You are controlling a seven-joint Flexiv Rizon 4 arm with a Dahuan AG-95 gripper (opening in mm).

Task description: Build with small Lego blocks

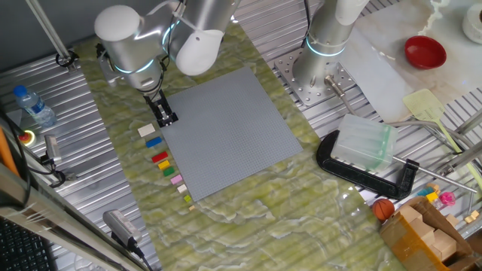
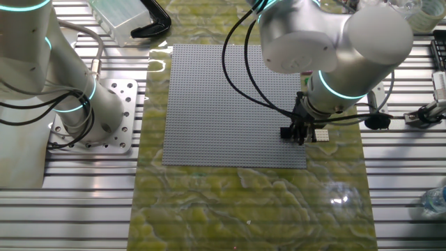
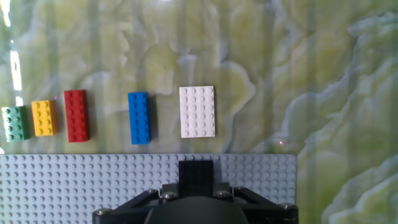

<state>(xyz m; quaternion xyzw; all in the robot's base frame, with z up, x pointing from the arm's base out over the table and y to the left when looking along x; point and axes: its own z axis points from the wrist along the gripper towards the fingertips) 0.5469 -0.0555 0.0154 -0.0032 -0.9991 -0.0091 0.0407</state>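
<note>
Grey baseplate (image 3: 74,186) fills the lower frame; above it lie our white (image 3: 197,111), blue (image 3: 138,117) and red (image 3: 76,116) bricks (light, rigid, slick), best pinched across long sides; the gripper (image 3: 196,177) seems clamped on a black brick (image 3: 196,169)

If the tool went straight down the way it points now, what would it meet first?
Probably the grey baseplate near its edge: the tool appears to carry a black brick that would touch first. The white brick lies just beyond; depth is unclear.
</note>
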